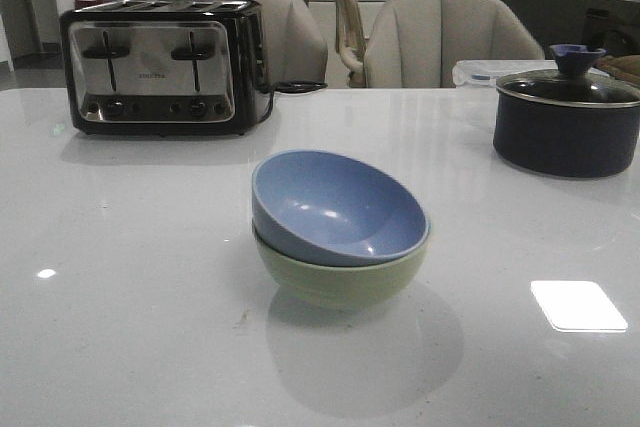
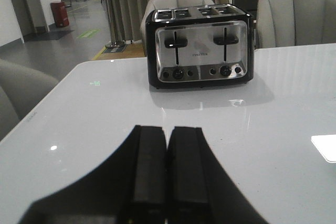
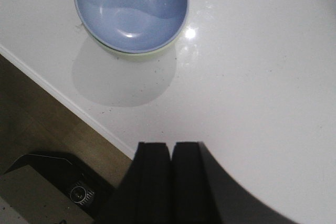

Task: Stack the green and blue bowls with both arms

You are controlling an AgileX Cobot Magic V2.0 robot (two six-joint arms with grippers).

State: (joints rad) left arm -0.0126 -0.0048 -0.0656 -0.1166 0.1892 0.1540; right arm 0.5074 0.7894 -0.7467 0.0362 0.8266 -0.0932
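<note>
**Bowls nested, arms clear**

Blue bowl (image 1: 335, 205) seated inside green bowl (image 1: 340, 269), tilted a little so the far-left rim rides higher. Stack near the middle of white table (image 1: 120, 277), toward the front edge, well apart from toaster (image 1: 165, 67) at the back left and dark lidded pot (image 1: 567, 117) at the back right. No arm visible in the front view.

Left gripper (image 2: 167, 182): fingers pressed together, nothing between them, pointed toward the toaster across bare tabletop, no bowl in its view. Right gripper (image 3: 171, 182): likewise closed on nothing, hanging above the table's front edge with the stack ahead of it, only a sliver of green showing beneath the blue rim there.

Judged from this: stacking step done, both arms apparently withdrawn, the left still moving. Little left to do beyond parking the arms. If a tidier seat is wanted, next move calls for opening one gripper, approaching the raised side of the blue rim and nudging it level while keeping the green bowl from sliding on the smooth top. Main risk in that: tipping or pushing the pair toward the near edge.
</note>
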